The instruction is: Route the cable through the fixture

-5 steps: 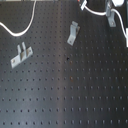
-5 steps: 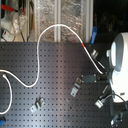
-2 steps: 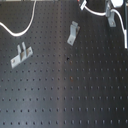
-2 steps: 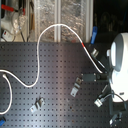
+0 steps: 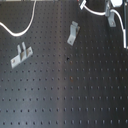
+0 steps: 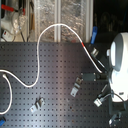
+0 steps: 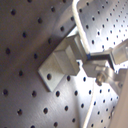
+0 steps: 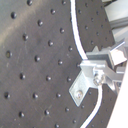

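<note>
Cable at a clip on the perforated bench

Close under the wrist cameras, the cable (image 8: 75, 35) passes a metal clip (image 8: 90, 80) on the bench (image 5: 75, 95); farther off it loops toward the bench's rear edge. The tool's opening cannot be told.

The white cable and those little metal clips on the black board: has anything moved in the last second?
Nothing visibly changed. The cable keeps the same loops across the board, and the clips stand where they stood. The arm stays at the second exterior view's right.
</note>
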You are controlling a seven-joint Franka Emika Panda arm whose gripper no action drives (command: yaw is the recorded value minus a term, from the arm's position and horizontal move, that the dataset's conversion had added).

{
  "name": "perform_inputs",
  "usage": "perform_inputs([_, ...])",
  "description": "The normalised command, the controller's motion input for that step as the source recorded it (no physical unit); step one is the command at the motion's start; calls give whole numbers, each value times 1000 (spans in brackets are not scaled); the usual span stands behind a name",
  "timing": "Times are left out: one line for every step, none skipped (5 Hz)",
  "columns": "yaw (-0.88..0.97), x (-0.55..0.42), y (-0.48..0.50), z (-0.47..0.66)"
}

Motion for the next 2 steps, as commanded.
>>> perform_inputs([0,1,-11,0])
perform_inputs([0,-44,-164,-318])
